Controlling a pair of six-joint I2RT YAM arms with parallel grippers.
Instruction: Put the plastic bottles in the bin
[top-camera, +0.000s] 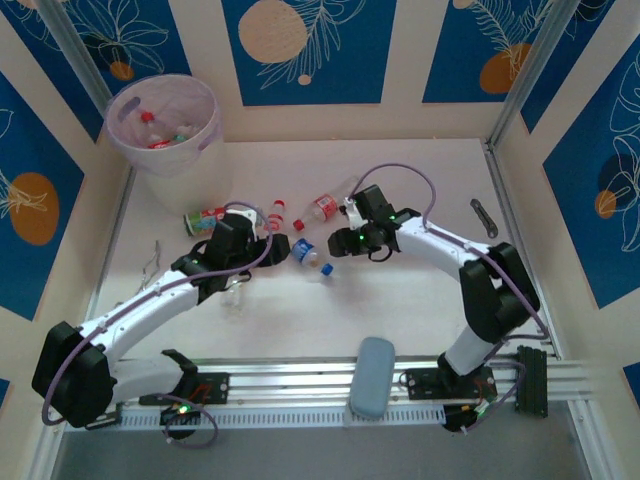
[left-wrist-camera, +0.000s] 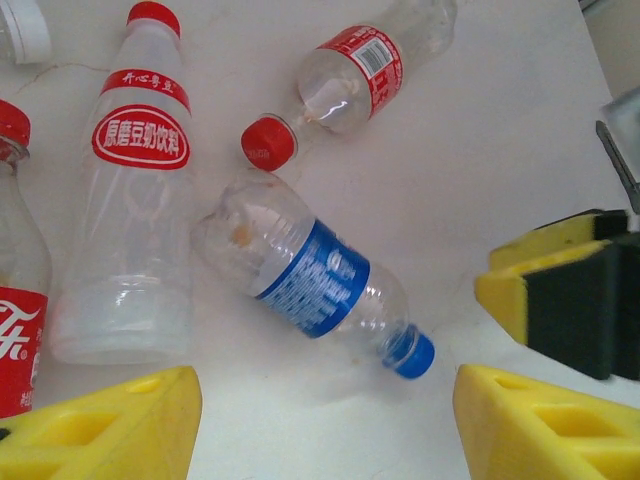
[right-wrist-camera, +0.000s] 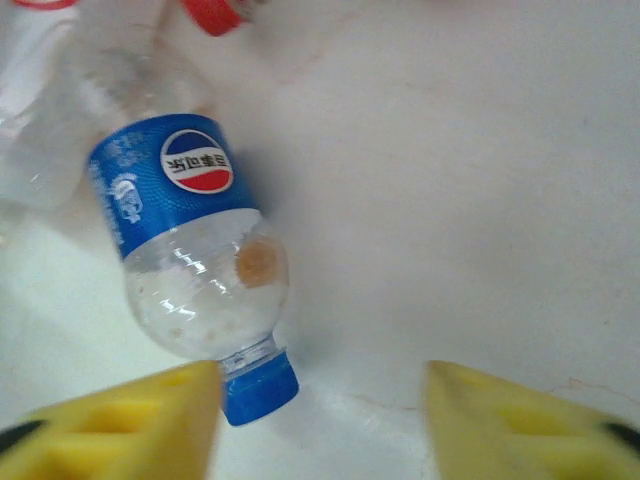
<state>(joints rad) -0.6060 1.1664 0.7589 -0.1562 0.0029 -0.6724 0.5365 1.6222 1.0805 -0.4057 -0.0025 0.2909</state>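
Hovering agape and empty over the surface (top-camera: 420, 310), left claw (left-wrist-camera: 325, 390) and right claw (right-wrist-camera: 320, 385) either side of the blue bottle (left-wrist-camera: 315, 280) lying flat between them, red ones (left-wrist-camera: 135, 190) beside it — more bottles (top-camera: 160, 130) already in the bin (top-camera: 165, 165), far-left corner.

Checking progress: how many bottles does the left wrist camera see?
5: a blue-labelled bottle at centre, a tall red-labelled bottle left of it, a short red-labelled bottle above, a cropped bottle at the left edge, a white-capped bottle top left. Others may lie outside the frame.
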